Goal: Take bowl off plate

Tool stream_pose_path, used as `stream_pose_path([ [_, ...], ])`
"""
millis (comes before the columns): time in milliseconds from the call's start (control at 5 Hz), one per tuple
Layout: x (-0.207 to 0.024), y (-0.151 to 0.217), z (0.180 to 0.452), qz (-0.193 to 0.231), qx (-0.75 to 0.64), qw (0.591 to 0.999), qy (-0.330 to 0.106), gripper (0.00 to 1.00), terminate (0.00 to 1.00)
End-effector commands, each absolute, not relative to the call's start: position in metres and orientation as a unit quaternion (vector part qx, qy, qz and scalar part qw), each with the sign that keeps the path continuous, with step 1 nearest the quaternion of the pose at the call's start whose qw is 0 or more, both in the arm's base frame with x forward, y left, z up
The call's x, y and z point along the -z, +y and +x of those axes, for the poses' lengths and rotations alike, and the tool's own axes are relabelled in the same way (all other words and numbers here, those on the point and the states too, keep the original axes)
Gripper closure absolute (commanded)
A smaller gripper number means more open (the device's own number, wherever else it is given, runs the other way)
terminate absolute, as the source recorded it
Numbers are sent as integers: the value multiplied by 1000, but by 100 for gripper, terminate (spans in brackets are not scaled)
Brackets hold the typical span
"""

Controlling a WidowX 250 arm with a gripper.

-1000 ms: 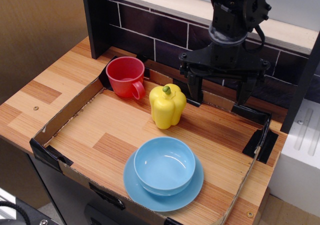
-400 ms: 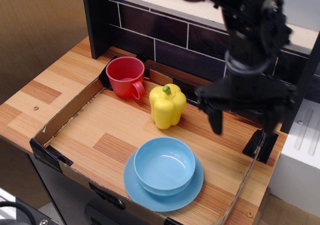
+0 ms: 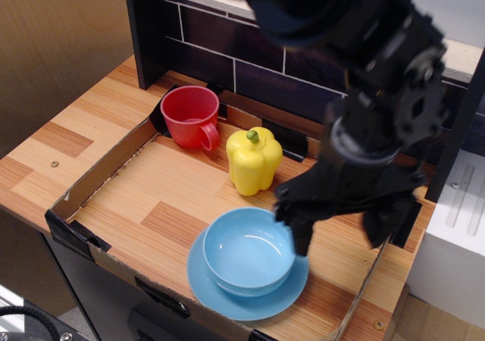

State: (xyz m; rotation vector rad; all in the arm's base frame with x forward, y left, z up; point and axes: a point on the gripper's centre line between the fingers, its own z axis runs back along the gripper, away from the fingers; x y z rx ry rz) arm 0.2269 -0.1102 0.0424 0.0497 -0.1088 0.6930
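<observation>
— Where is the bowl right now?

— The bowl (image 3: 248,251) sits upright on the plate (image 3: 227,299), a little toward the plate's far side, so more blue rim shows at the near edge. Both rest on the wooden floor of the tray (image 3: 98,176), close to its near cardboard wall.

— And your gripper?

— My gripper (image 3: 339,235) hangs over the right part of the tray, fingers pointing down and spread wide apart. Nothing is between them. The left finger (image 3: 301,236) is just beside the bowl's right rim; the picture is blurred there, so I cannot tell whether it touches the rim or only overlaps it in view. The right finger (image 3: 377,231) is off to the side, near the tray's right wall.

— What else is in the tray?

— A yellow pepper (image 3: 254,161) stands upright behind the bowl, apart from it. A red cup (image 3: 189,116) sits in the far left corner, handle turned toward the pepper, with a gap between the two.

— How much of the scene does your arm hide?

— My wrist and arm cover the far right part of the tray and some of the dark tiled wall (image 3: 227,45) behind it. The bowl's inside is in plain view, glossy and holding nothing
</observation>
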Motion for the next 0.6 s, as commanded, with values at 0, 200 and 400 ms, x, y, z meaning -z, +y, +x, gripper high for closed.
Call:
stream_pose_path([
  [0,-55,-89,234,1,-365,925,-107,0,0],
  [200,-43,-86,235,14,-364,926,-96,0,0],
  [400,-31,-80,238,14,-367,926,-90,0,0],
])
